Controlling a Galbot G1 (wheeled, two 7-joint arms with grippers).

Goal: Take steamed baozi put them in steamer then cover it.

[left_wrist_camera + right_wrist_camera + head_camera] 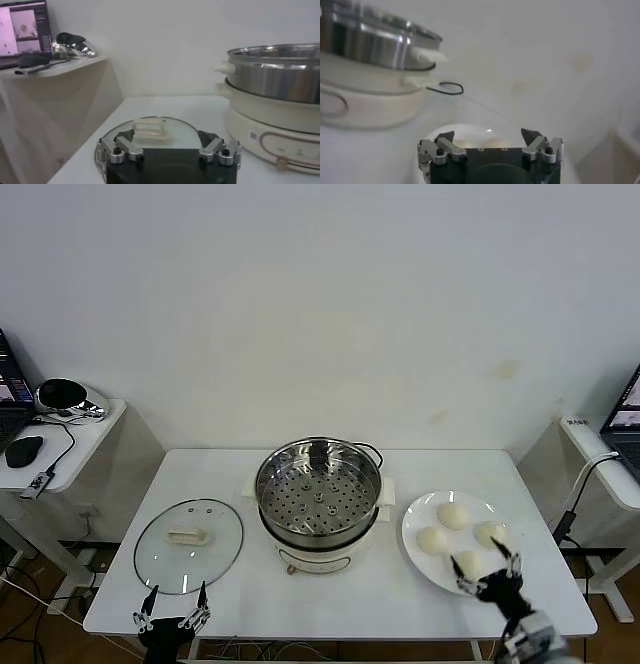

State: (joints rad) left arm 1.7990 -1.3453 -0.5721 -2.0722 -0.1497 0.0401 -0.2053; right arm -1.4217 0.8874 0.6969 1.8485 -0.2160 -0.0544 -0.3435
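Several cream-white steamed baozi [452, 515] lie on a white plate [412, 526] at the table's right. The steamer [318, 494], a shiny steel pot with a bare perforated tray, stands uncovered at the centre. Its glass lid [188, 546] with a cream handle lies flat to the left. My right gripper [487, 568] hangs open over the plate's near edge, close to the nearest baozi [466, 562]. In the right wrist view that gripper [487, 134] holds nothing above the plate [470, 131]. My left gripper [174, 600] is open at the lid's near edge, and its wrist view shows the open gripper [166, 135] facing the lid handle [150, 127].
The steamer's black cord [445, 88] loops behind it. A side desk [60, 444] with a mouse and headset stands to the left, another desk [600, 464] with a laptop to the right. Both grippers sit at the table's front edge [330, 632].
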